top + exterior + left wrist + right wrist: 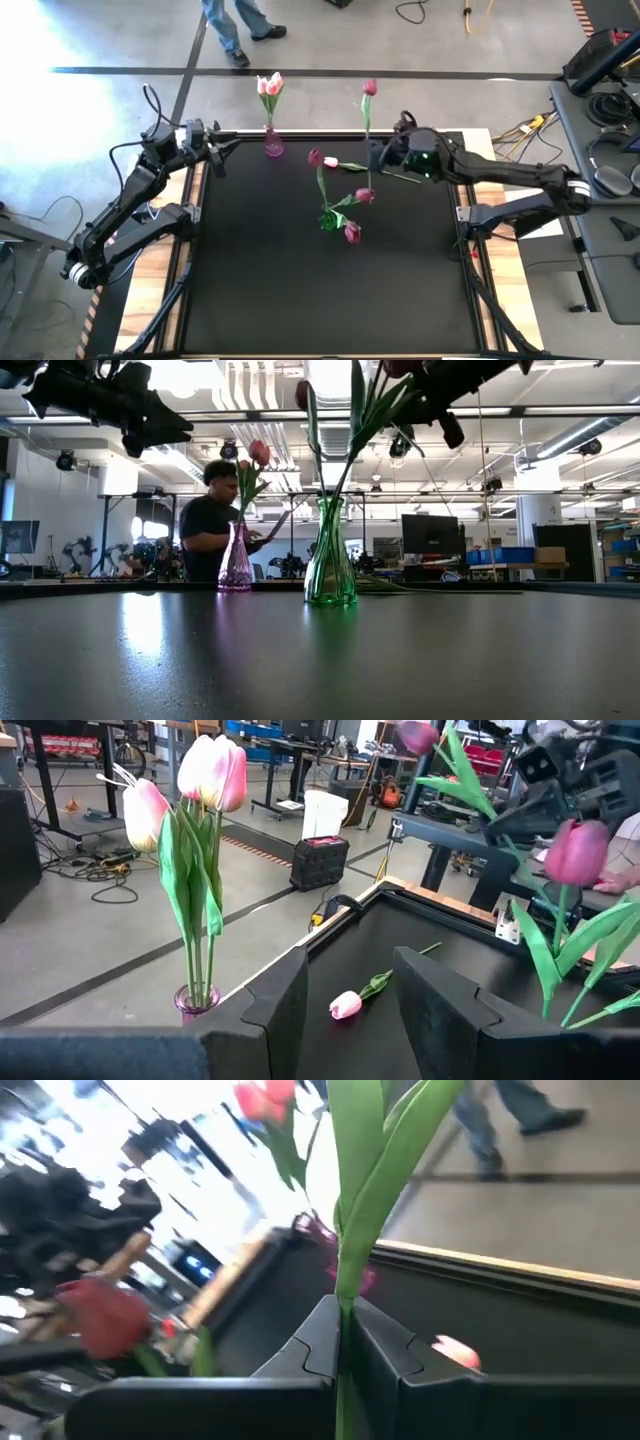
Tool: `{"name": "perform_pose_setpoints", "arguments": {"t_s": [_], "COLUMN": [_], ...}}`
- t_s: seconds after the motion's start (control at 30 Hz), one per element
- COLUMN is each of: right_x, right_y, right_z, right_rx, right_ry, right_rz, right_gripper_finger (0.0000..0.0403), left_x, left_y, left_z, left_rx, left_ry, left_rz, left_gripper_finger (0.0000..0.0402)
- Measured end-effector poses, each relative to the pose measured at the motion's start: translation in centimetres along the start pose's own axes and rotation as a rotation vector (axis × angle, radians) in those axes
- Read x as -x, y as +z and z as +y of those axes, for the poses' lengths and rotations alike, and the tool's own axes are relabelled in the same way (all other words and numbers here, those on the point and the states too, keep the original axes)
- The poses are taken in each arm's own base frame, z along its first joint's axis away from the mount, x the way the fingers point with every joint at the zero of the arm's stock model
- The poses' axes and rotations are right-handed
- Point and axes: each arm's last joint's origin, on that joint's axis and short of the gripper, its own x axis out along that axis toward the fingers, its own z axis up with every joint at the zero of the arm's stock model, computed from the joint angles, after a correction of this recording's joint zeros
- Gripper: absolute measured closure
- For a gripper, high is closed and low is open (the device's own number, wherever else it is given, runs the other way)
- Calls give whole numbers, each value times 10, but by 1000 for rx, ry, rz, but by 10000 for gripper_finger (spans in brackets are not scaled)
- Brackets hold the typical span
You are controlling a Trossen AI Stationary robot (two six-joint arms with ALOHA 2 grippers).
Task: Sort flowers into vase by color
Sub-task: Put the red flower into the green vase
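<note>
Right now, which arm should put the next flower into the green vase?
Right. The right gripper is already shut on a dark tulip's stem, close to the green vase. The left gripper is open and empty by the pink vase.

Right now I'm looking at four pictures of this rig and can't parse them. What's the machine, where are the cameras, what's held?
Two dark robot arms work over a black table. One camera looks straight down, one sits level with the tabletop, and one rides on each wrist. The right claw is shut on a dark red tulip, stem upright. The left claw waits open near the pink vase, which holds pale pink tulips. The green vase holds dark red tulips. One pale tulip lies loose on the table. A person stands behind.
</note>
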Motion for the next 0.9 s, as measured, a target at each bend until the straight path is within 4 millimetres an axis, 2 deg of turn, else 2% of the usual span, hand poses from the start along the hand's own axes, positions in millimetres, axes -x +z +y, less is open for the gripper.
{"name": "perform_pose_setpoints", "arguments": {"t_s": [0.17,0.37,0.53,0.7,0.9], "right_x": [6,3,-15,-39,-54], "right_y": [-10,-25,-48,-71,-87], "right_z": [2,24,38,40,37], "right_rx": [41,244,326,304,318], "right_ry": [155,359,429,466,464], "right_rz": [-164,-368,-425,-452,-432], "right_gripper_finger": [391,391,391,393,393], "left_x": [-1,-1,-1,-1,-1], "left_y": [0,1,1,1,2], "left_z": [0,0,0,0,0], "left_rx": [10,21,29,28,25], "left_ry": [-1,-2,-4,-4,-5], "left_rz": [2,-8,-13,-13,-19], "left_gripper_finger": [267,267,267,267,267]}}
